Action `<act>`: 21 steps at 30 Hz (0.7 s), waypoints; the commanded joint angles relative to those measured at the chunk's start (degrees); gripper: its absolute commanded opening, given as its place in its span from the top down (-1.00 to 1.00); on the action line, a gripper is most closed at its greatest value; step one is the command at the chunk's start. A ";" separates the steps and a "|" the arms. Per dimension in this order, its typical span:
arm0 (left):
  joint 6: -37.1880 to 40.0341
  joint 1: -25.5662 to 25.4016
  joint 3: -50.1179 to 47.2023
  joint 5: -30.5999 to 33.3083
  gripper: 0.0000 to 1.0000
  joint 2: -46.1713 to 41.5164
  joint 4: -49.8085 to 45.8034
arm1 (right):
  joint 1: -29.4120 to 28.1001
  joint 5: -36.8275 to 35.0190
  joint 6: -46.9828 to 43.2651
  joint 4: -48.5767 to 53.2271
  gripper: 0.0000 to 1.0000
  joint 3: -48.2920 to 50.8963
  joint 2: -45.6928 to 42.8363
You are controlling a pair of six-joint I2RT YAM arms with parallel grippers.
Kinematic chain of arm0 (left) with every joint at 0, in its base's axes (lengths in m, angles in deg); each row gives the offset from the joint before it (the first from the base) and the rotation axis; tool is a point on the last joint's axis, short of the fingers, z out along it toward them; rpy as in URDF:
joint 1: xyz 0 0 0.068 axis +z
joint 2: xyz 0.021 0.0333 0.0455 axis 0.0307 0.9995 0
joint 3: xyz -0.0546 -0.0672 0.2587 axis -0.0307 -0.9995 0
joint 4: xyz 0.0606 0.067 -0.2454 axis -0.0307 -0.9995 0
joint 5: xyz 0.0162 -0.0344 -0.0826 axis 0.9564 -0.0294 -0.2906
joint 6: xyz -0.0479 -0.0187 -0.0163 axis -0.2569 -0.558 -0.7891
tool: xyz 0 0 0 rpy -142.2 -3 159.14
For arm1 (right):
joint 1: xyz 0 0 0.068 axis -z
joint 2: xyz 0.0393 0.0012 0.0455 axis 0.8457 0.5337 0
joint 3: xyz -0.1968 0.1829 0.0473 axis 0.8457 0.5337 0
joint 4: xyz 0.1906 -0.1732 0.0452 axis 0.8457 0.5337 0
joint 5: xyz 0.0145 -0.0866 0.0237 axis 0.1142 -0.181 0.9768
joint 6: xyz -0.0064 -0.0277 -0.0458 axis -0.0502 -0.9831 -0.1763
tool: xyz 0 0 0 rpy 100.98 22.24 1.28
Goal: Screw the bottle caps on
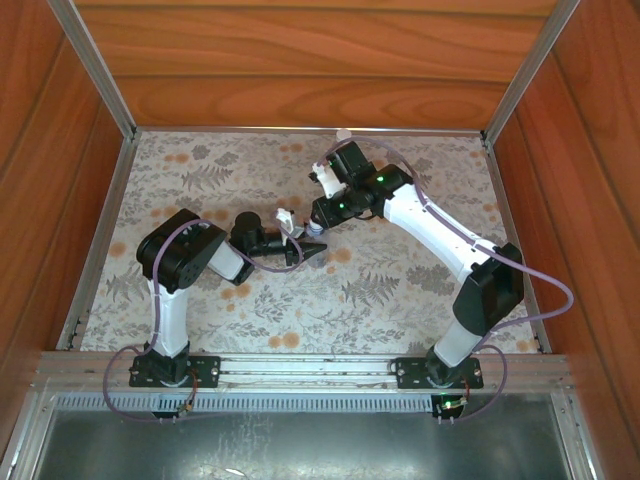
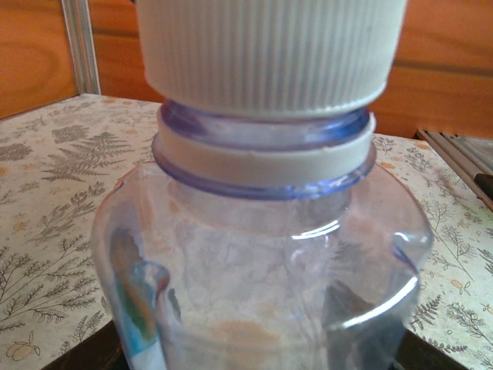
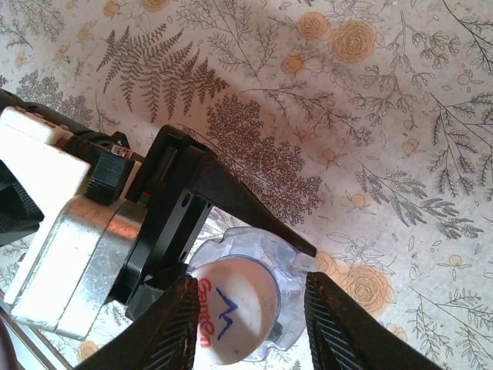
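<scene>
A clear, bluish-lilac bottle [image 2: 262, 254] stands upright between the fingers of my left gripper [image 1: 303, 246], which is shut on its body. A white ribbed bottle cap [image 2: 269, 46] sits on its neck, with a strip of neck showing between it and the white ring below. From above, the cap [image 3: 239, 304] shows red lettering and a blue mark. My right gripper [image 3: 250, 333] hangs over it, open, with a finger on each side. One finger [image 3: 173, 327] touches the cap's rim; the other [image 3: 339, 324] stands a little off it. The left gripper's black finger [image 3: 231, 193] presses the bottle's shoulder [image 3: 291, 266].
The floral tablecloth [image 1: 400, 280] covers the table. Wooden walls [image 1: 300, 60] with metal rails close in the back and both sides. Both arms meet near the middle [image 1: 320, 215], the right one reaching over the left one's fingers.
</scene>
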 commanded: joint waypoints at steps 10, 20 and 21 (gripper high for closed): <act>-0.60 0.09 0.82 -0.98 0.00 0.62 0.53 | 1.03 0.26 0.73 1.12 0.22 3.61 -2.43; -0.44 0.07 0.74 -1.13 0.00 0.56 0.49 | 1.42 -0.41 1.96 0.50 0.29 5.98 -2.80; -0.40 0.14 0.74 -1.17 0.00 0.56 0.52 | 1.41 -0.46 2.27 0.16 0.32 6.57 -2.84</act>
